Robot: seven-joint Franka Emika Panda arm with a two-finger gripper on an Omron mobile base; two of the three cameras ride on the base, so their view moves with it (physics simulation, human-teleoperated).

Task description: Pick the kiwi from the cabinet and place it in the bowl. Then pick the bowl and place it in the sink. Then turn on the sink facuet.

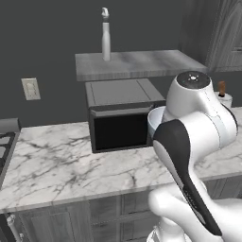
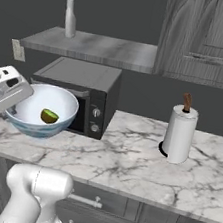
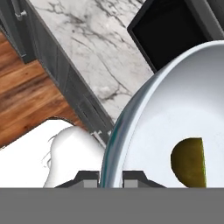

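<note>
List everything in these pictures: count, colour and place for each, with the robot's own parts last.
Round ceramic bowl: one, white inside, pale blue outside, in front of the microwave, its rim between the gripper's fingers.
Cut kiwi: one, lime-green, inside the bowl.
Grey wood-grain shelf slab: one, on the wall above the microwave.
Tall white bottle: one, upright on the shelf.
Microwave box: one, grey with a black front, at the back of the counter.
White marble counter: one, grey-veined, over grey cabinets.
Paper towel roll: one, white with a brown post, right on the counter.
Wall outlet: one, pale, left of the microwave.
Robot gripper: one, dark-tipped, shut on the bowl's rim.
</note>
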